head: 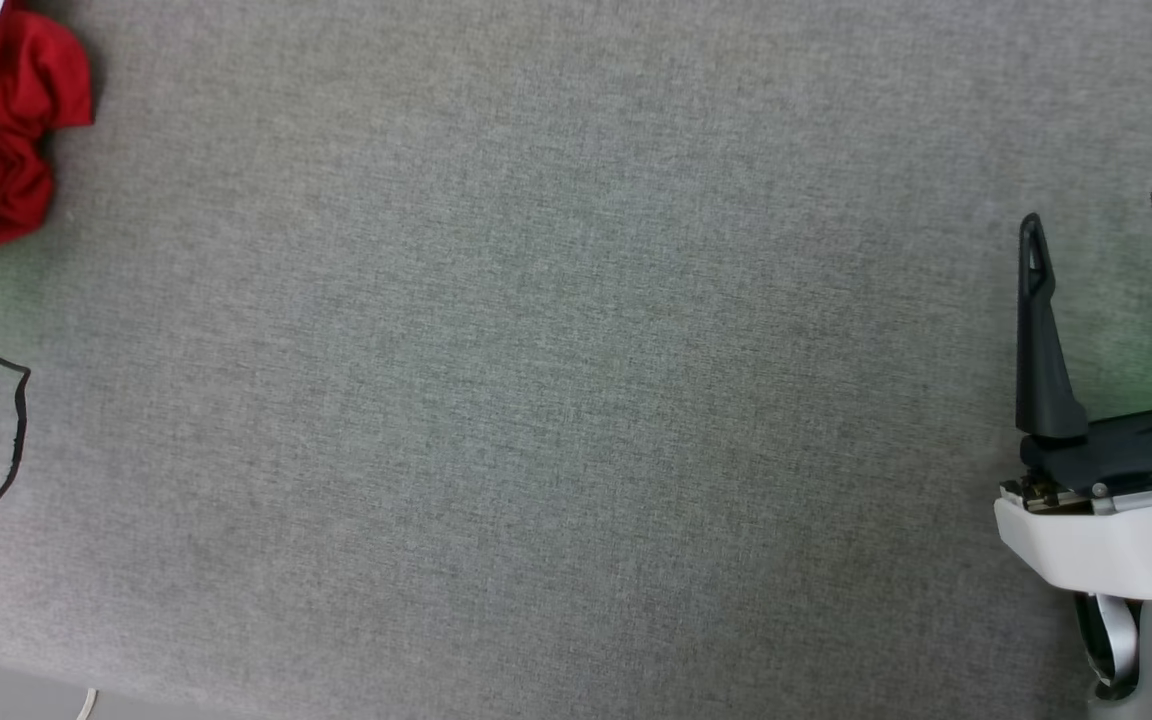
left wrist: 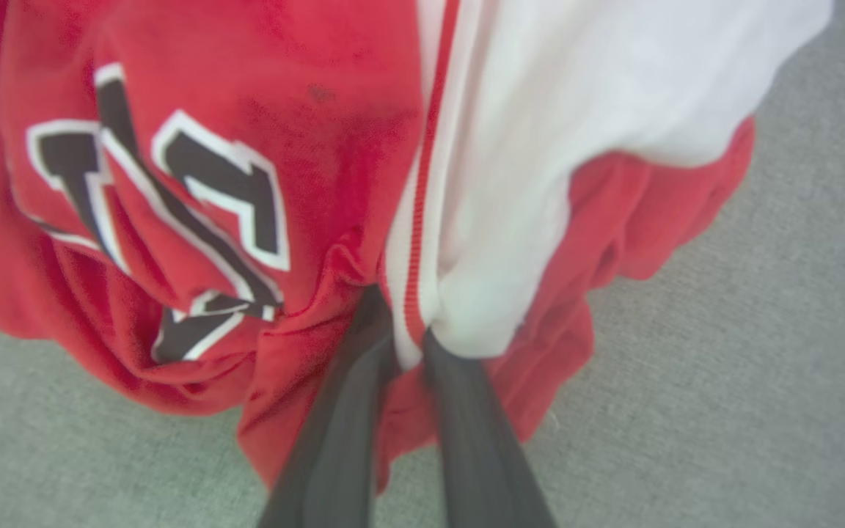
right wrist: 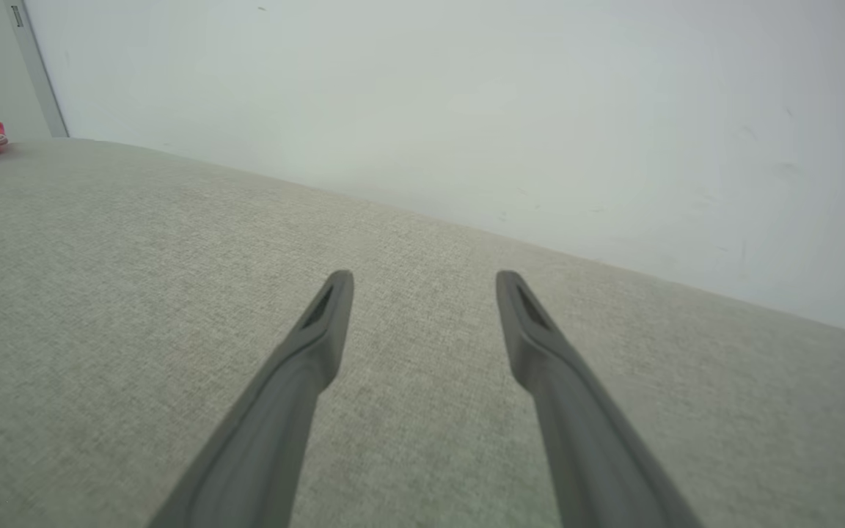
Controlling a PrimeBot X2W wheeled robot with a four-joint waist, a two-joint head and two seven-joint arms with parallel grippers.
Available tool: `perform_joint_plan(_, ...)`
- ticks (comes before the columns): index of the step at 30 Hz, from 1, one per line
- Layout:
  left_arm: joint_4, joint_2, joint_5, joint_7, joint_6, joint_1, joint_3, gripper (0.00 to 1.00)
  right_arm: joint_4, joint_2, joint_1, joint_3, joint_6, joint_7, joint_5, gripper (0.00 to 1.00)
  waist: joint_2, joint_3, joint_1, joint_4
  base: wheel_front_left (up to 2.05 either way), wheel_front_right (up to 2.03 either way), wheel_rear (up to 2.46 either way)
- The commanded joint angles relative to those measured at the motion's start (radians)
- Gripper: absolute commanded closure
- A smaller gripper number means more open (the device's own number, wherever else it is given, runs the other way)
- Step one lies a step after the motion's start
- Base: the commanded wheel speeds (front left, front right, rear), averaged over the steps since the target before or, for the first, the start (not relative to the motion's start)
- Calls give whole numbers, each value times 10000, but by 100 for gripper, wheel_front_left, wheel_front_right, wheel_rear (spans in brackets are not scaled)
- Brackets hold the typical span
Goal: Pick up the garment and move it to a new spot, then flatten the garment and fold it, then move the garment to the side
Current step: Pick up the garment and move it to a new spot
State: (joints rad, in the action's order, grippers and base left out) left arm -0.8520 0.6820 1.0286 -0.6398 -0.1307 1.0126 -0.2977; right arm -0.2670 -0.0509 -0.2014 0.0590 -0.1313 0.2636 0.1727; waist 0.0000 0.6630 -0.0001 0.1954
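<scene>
You're on step 1: pick up & move. Shirt point(head: 21, 120) sits bunched at the top-left corner of the head view, by the grey mat point(head: 536, 400) edge, well apart from the R gripper point(head: 1101, 212).

L gripper point(left wrist: 408, 345) has its fingers pinched narrow on a fold of shirt, right where the red-and-white striped trim meets the white sleeve. Black letters w/ white edges show crumpled to the left in the L wrist view. The bunch is still on the mat, not lifted.

R gripper is empty, fingers spread wide over bare mat, pointing toward the wall point(right wrist: 466, 110).

Flatten & fold not started. Next, as I judge it: carry the shirt toward mid-mat, where there's room, w/o losing the pinch. It looks like a thin bite on trim and could slip. After that you'll need R to take a second edge to spread it. The black line point(head: 11, 450) at the left edge is just a mark on the mat.
</scene>
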Motion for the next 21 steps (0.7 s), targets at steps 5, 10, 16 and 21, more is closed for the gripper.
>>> perform_joint_plan(5, 406, 399, -237, 930, 30, 336, -698, 100, 209, 13, 52, -11, 10, 17, -361, 0, 0, -755, 1, 4, 0, 0, 0)
perform_joint_plan(10, 1140, 753, -342, 1475, 30, 671, -1407, 100, 413, 13, 159, -50, 10, 19, -680, 0, 0, -1424, 1, -7, 0, 0, 0)
perform_joint_plan(16, 2962, 1113, -381, 1953, 30, 1222, -2934, 100, 734, 15, 411, 39, 10, 17, -1176, 0, 0, -2284, 1, -137, 0, 0, 0)
perform_joint_plan(21, 3768, 1014, -510, 2054, 28, 1554, -3771, 100, 884, 15, 415, 24, 10, 17, -1457, 0, 0, -2608, 1, -383, 0, 0, 0)
